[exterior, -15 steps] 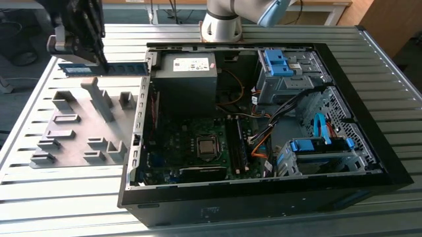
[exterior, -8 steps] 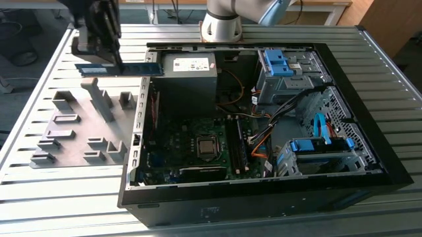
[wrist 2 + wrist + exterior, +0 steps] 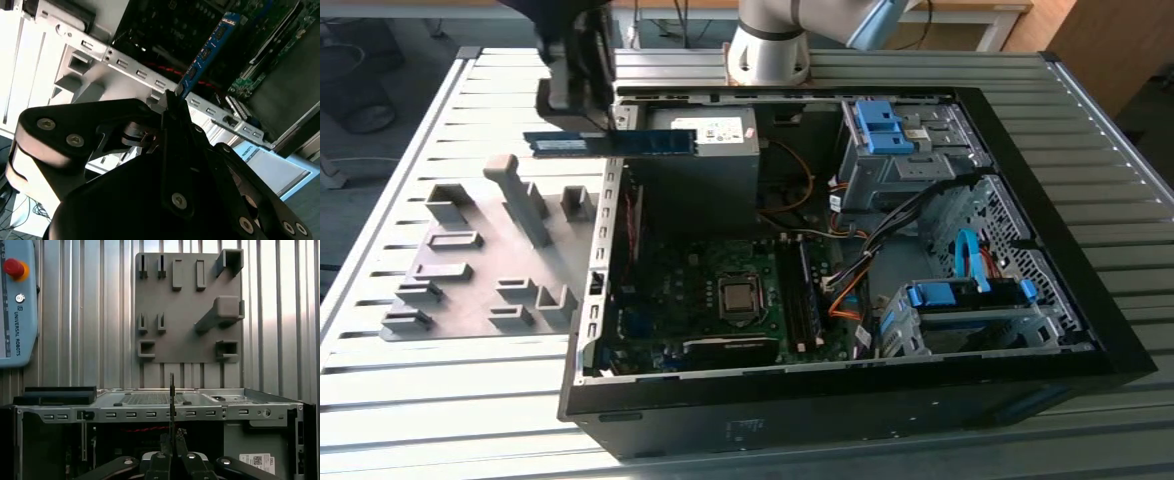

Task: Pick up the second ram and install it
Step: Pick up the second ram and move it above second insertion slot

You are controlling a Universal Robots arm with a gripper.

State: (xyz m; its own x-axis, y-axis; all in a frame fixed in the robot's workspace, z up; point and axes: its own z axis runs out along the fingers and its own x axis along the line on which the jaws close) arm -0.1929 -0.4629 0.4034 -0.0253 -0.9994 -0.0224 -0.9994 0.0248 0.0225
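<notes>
above the case wall, pincer (image 3: 172,102) apparently clamps the second ram (image 3: 610,143).

Universal Robots arm (image 3: 771,35): pale grey-white cylindrical base w/ light-blue joint cap, seen at the far side of the exterior view. Gripper (image 3: 175,107) is matt black throughout, w/ broad rounded linkage plates pinned by silver round-head screws and bolts, approx. symmetrical on both sides. Two slim black fingers (image 3: 172,440) taper up from the linkage in the first wrist view.
</notes>
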